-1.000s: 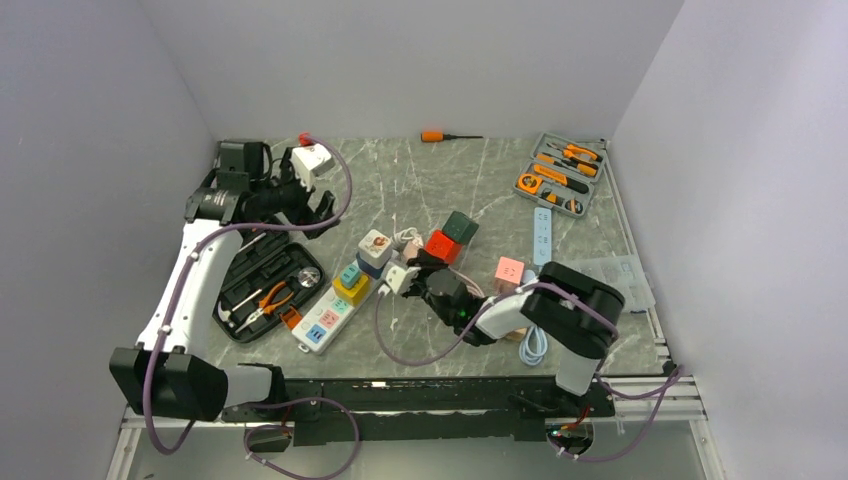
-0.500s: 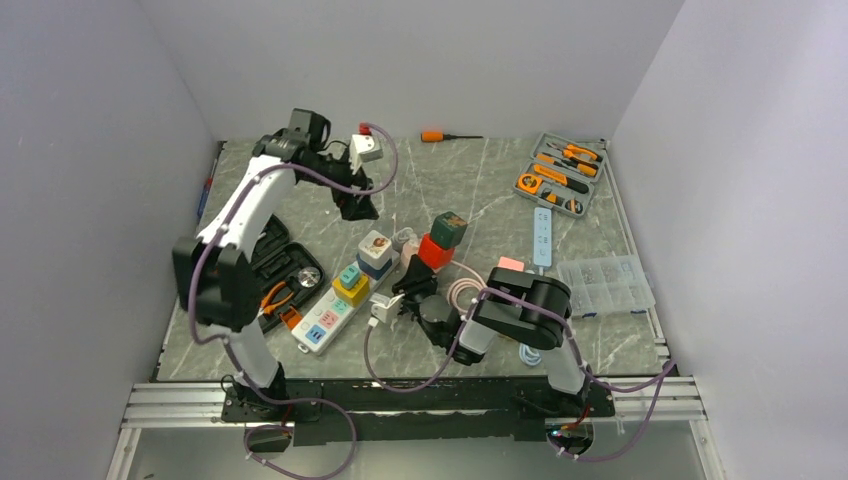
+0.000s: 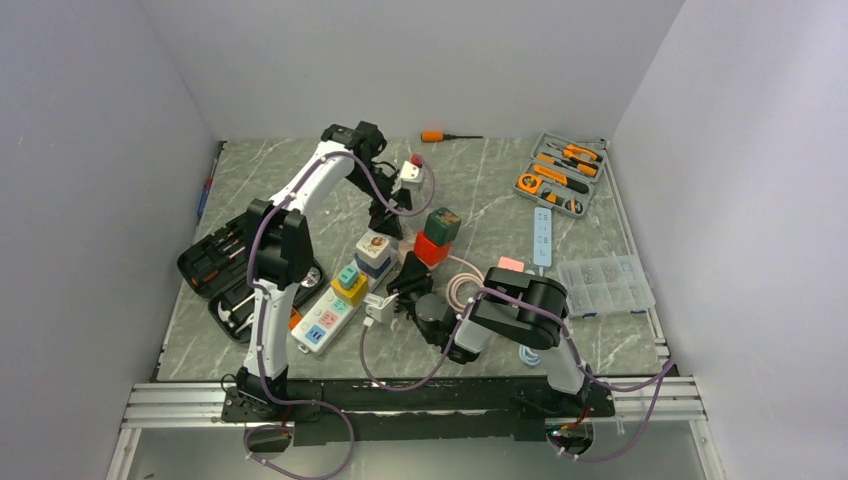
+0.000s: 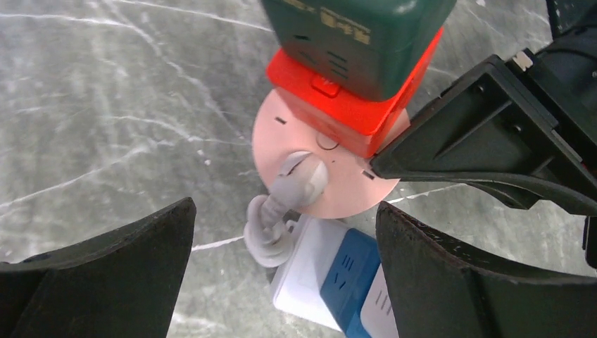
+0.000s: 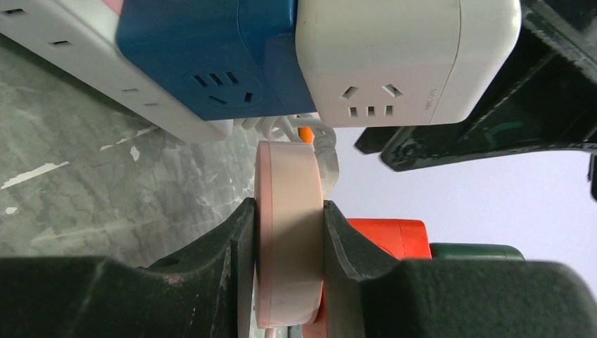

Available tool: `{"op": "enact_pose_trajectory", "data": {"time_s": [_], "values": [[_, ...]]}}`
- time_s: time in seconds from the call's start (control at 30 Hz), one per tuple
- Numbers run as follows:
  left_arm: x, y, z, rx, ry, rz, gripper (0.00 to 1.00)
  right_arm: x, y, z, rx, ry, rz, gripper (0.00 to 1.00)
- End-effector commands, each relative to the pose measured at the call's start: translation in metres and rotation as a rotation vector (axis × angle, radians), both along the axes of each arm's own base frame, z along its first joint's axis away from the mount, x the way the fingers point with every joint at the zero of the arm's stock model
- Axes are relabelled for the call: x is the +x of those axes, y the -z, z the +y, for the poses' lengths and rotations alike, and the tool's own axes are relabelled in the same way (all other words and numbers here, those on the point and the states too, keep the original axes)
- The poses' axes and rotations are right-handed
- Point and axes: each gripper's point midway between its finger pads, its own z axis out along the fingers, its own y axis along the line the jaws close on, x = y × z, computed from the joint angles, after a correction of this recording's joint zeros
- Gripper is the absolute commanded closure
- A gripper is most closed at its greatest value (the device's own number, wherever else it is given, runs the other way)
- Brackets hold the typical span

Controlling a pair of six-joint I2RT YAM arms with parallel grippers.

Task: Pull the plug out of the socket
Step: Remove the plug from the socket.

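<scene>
Table (image 3: 480, 190): grey marble top, walled on three sides; arms bolted at the near edge.

Left arm (image 3: 300, 195): reaches from the near left across to the middle of the table; left gripper (image 4: 285, 211) hangs over the task's items with its fingers (image 4: 134, 246) wide apart and touching nothing.

Right arm (image 3: 520, 305): folded low at near centre; right gripper (image 5: 287, 218) is clamped on the rim of the pink round socket (image 4: 345, 186), one finger on each flat face, holding it roughly flat.

Tool case (image 3: 225, 270): black, open, at the left.

White power strip (image 3: 330, 315): lies near centre with coloured adapters on it; its far end is just beside the socket.

Red cube (image 4: 352, 105) and green cube (image 4: 359, 35): stacked, with the red one seated on the socket's face.

Grey plug (image 4: 304, 177): the item to be removed; seated in the socket's face at the middle of the table, directly between the open left fingers; its cord curls down toward the strip.

Progress, as judged: the socket is braced, so that part is done; the plug is not yet gripped and not yet drawn; remaining are to lower, close on the plug head, then pull it straight off while the right side holds firm.
</scene>
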Motion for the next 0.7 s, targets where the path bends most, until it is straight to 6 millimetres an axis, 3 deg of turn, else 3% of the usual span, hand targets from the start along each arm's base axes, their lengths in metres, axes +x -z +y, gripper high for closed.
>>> {"op": "enact_pose_trajectory", "data": {"time_s": [0.0, 0.1, 0.27, 0.5, 0.67], "values": [[-0.025, 0.002, -0.003, -0.021, 0.186, -0.041, 0.01, 0.002, -0.103, -0.002, 0.328, 0.037, -0.233, 1.00], [-0.026, 0.014, -0.001, 0.010, 0.194, -0.046, 0.02, 0.004, -0.105, -0.002, 0.329, 0.046, -0.241, 1.00], [-0.011, 0.029, 0.001, 0.055, 0.167, -0.089, 0.12, 0.004, -0.106, -0.002, 0.324, 0.044, -0.244, 1.00], [-0.016, 0.051, 0.014, 0.159, 0.215, -0.079, 0.21, 0.003, -0.112, -0.003, 0.314, 0.045, -0.262, 1.00], [-0.004, 0.051, 0.008, 0.161, 0.184, -0.084, 0.39, 0.004, -0.116, 0.003, 0.299, 0.038, -0.283, 1.00]]}}
